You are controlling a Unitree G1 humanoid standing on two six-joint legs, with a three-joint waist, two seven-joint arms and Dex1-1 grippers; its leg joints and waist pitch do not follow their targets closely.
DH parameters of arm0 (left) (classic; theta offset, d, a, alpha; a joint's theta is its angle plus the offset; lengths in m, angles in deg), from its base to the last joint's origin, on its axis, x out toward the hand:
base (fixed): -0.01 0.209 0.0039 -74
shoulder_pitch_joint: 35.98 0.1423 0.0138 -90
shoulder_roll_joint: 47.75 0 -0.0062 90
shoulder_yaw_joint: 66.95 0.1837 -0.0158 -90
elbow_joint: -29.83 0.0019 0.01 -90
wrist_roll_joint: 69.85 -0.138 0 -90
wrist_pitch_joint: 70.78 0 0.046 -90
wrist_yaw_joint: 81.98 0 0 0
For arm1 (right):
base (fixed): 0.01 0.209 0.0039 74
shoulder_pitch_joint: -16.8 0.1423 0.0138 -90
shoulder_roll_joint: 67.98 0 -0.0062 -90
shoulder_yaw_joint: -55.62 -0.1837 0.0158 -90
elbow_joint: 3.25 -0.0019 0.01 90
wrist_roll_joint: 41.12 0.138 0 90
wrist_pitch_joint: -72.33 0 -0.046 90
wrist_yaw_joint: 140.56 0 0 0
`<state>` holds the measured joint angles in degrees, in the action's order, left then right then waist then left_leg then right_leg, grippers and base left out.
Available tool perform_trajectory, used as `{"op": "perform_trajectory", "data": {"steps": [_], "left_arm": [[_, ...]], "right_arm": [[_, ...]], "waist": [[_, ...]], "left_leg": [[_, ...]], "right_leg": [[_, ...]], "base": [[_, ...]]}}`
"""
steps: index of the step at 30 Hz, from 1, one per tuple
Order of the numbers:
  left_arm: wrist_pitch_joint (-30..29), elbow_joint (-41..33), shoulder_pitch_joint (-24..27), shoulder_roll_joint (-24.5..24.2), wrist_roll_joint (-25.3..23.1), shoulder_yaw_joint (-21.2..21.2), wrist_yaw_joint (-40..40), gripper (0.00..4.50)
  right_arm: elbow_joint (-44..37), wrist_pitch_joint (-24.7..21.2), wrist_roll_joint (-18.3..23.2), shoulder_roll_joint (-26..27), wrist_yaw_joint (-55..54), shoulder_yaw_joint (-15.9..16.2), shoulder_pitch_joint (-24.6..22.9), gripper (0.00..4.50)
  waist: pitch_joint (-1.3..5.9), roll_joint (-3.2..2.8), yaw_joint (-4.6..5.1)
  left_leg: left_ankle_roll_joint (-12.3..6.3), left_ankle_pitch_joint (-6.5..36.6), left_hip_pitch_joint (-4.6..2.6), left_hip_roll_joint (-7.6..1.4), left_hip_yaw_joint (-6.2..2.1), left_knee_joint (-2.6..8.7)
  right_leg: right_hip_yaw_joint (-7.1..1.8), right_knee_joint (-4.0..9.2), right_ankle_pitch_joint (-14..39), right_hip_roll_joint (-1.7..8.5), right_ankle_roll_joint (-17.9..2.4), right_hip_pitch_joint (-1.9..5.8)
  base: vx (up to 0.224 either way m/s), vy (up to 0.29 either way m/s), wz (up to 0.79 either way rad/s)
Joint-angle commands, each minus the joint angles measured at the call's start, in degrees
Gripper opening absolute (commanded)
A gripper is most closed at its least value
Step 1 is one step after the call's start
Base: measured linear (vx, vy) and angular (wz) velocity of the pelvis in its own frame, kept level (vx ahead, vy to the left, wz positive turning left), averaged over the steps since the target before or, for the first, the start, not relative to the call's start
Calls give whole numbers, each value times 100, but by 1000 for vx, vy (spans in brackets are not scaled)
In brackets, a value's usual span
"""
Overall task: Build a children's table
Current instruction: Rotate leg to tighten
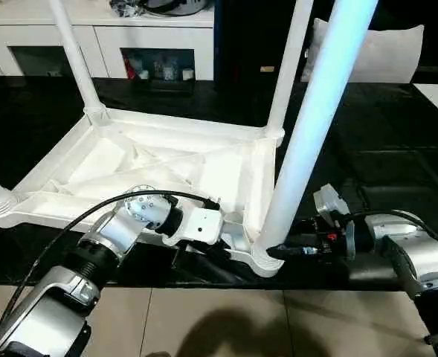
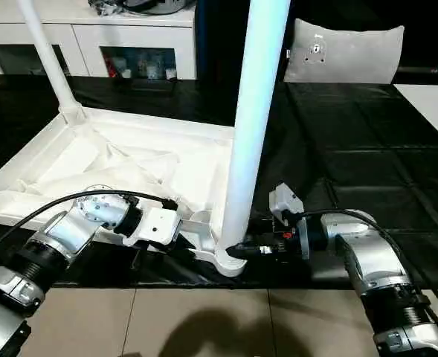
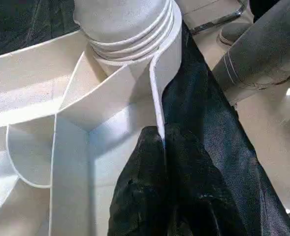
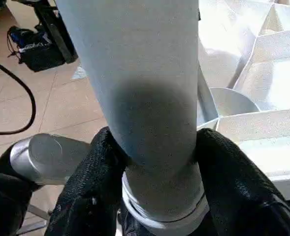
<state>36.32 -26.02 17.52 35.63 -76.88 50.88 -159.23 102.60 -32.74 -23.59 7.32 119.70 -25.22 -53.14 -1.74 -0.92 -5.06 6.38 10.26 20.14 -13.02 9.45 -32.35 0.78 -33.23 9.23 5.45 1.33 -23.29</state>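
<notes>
From the head camera, the children's table (image 1: 159, 167) lies upside down on a black-covered surface (image 1: 397, 149), ribbed underside up, with legs standing in its sockets. The near leg (image 1: 308, 126) rises steeply from the near right corner socket (image 1: 267, 256), long axis close to vertical. The right gripper (image 2: 250, 249) reaches it from the right at its base and is the nearer arm; the left gripper (image 1: 204, 256) sits at the top's near edge, just beside that socket. In the left wrist view its fingers (image 3: 149, 196) are shut on the thin rim wall. In the right wrist view the fingers (image 4: 93, 177) clasp the leg's base on both sides, about half open.
</notes>
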Motion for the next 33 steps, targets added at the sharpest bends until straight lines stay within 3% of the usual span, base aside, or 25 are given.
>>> {"op": "perform_trajectory", "data": {"steps": [1, 2, 3, 5, 7, 10, 14, 18, 19, 26, 28, 30, 33], "left_arm": [[130, 123, 132, 16, -343, 438, -235, 0], [131, 125, 135, 14, -343, 438, -233, 0], [134, 126, 147, 14, -343, 439, -225, 0], [146, 140, 153, 11, -343, 440, -218, 0], [163, 169, 148, 9, -346, 440, -213, 0], [179, 207, 134, 14, -357, 438, -197, 0], [198, 253, 111, 15, -377, 438, -174, 0], [221, 290, 104, 16, -393, 433, -148, 0], [224, 296, 105, 16, -398, 431, -144, 0], [153, 306, 139, 29, -394, 389, -78, 0], [37, 242, 179, 53, -357, 338, 1, 0], [-541, 21, 260, 165, -198, 173, 170, 0], [-1648, -492, 413, 469, 134, -38, 407, 0]], "right_arm": [[-66, 116, -104, 97, -157, 111, 54, 194], [-55, 134, -139, 104, -218, 108, 54, 194], [-31, -160, 3, 128, -236, 47, 78, 194], [-80, -407, 190, 137, -201, -32, 88, 249], [-122, -395, 191, 126, -173, -24, 75, 265], [-94, -146, 4, 128, -270, 34, 53, 301], [-59, -27, -97, 118, -234, 118, 30, 283], [-122, -147, 14, 105, -165, 92, 14, 263], [-128, -160, 31, 92, -127, 102, 14, 234], [-227, -216, 91, 92, -68, 143, -83, 206], [-315, -238, 79, 133, -189, 149, -160, 205], [-435, -483, -18, 329, -734, 131, -241, 204], [-513, -843, -121, 842, -1715, 47, -292, 202]], "waist": [[301, 91, 37], [300, 90, 40], [296, 87, 45], [286, 84, 54], [295, 79, 50], [315, 73, 39], [313, 78, 35], [295, 85, 37], [297, 91, 35], [300, 102, 29], [296, 99, 31], [285, 91, 35], [251, 103, 95]], "left_leg": [[-232, 1396, 15, 64, 155, 335], [-232, 1403, 15, 66, 154, 338], [-227, 1431, 11, 68, 154, 342], [-213, 1529, 8, 73, 155, 349], [-191, 1559, 4, 65, 148, 352], [-181, 1442, -5, 57, 155, 338], [-223, 1364, 3, 67, 157, 332], [-217, 1535, 5, 63, 153, 349], [-209, 1561, 2, 62, 153, 350], [-217, 1466, 7, 59, 155, 346], [-209, 1473, 8, 57, 152, 350], [-185, 1464, 11, 58, 148, 363], [-58, 1748, 10, 81, 136, 401]], "right_leg": [[-15, 318, 1417, 51, -1220, 253], [-12, 318, 1425, 47, -1218, 255], [-11, 325, 1468, 42, -1205, 254], [-11, 343, 1615, 37, -1174, 250], [-13, 343, 1680, 47, -1149, 250], [-17, 321, 1379, 45, -1223, 239], [-12, 292, 1098, 32, -1315, 263], [-12, 330, 1506, 47, -1212, 254], [-15, 338, 1586, 52, -1183, 253], [-18, 327, 1469, 52, -1188, 251], [-21, 329, 1510, 54, -1167, 250], [-22, 329, 1518, 49, -1156, 248], [-20, 380, 2132, 52, -976, 213]], "base": [[0, 0, 0], [0, 0, 0], [0, 0, 0], [0, 0, 0], [0, 0, 0], [0, 0, 0], [0, 0, 0], [0, 0, 0], [0, 0, 0], [0, 0, 0], [0, 0, 0], [0, 0, 0], [0, 0, 0]]}}
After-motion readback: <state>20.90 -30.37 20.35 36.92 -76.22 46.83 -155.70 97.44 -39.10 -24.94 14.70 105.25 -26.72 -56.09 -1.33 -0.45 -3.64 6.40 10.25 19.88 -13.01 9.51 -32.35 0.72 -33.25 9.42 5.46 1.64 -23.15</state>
